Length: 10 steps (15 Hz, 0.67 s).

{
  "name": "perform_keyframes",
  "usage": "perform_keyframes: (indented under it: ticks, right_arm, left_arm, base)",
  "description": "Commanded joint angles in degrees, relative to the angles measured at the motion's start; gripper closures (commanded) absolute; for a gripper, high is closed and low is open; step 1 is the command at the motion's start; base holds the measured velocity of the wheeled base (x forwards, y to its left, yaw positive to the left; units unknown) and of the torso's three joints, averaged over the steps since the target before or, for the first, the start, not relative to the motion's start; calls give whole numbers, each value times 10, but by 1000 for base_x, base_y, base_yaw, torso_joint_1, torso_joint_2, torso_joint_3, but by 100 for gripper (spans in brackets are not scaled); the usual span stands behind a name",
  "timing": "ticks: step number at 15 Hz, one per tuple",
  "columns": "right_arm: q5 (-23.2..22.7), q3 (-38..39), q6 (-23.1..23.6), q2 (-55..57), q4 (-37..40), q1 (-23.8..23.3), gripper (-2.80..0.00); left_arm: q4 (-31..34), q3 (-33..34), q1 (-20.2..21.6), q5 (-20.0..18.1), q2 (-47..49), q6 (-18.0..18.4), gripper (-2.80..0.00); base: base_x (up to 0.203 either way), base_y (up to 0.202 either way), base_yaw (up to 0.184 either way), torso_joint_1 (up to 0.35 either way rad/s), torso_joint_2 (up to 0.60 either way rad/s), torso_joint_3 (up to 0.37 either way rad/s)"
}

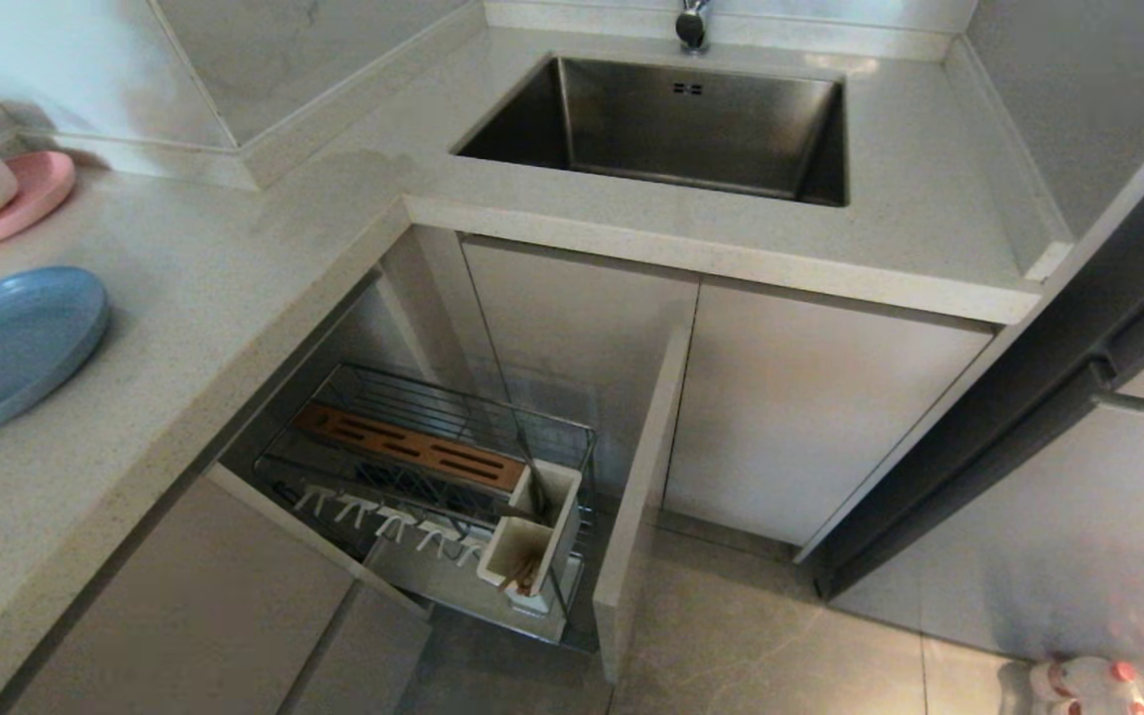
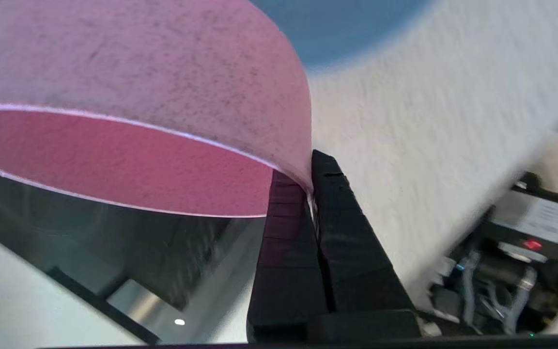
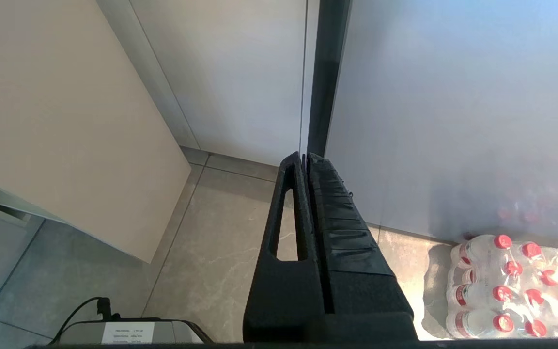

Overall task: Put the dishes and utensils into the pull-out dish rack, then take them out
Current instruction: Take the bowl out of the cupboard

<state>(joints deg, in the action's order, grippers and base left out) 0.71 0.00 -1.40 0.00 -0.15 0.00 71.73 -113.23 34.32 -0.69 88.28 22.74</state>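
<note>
Left gripper (image 2: 308, 186) clenched on rim of pink bowl (image 2: 129, 87): matte, speckled, thin round wall, held off the speckled stone countertop (image 1: 234, 288). Right gripper (image 3: 304, 160) closed, empty, hanging over grey floor tiles (image 3: 211, 252) beside bottled-water pack (image 3: 506, 286). Pull-out dish rack (image 1: 433, 467) open: chrome wire, brown slotted wood strip, white prongs, chopsticks (image 1: 522, 574) in white utensil box (image 1: 532, 541). Blue plate (image 1: 11, 343), shallow, matte, on counter.

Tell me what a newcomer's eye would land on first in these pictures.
First, the pink bowl filling the left wrist view, its rim pinched in the shut left gripper. Next, the dish rack pulled out below the counter with no dishes in it, while the blue plate lies on the counter at far left. The right gripper hangs shut over the floor beside a pack of bottles.
</note>
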Motion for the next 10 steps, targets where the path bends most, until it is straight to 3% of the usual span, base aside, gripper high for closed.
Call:
perform_keyframes:
  ticks: [1,5,8,10]
  right_arm:
    - [0,0,0,1,0,0,0]
    - [0,0,0,0,0,0,0]
    - [0,0,0,0,0,0,0]
    - [0,0,0,1,0,0,0]
  left_arm:
    - [-12,-1,-20,8,44,0,0]
    - [-97,-1,-83,16,75,-23,0]
    - [-114,-1,-109,51,91,-27,0]
    - [-129,-1,-109,53,96,-28,0]
  base:
    - [0,0,0,0,0,0]
    - [0,0,0,0,0,0]
    - [0,0,0,0,0,0]
    - [0,0,0,0,0,0]
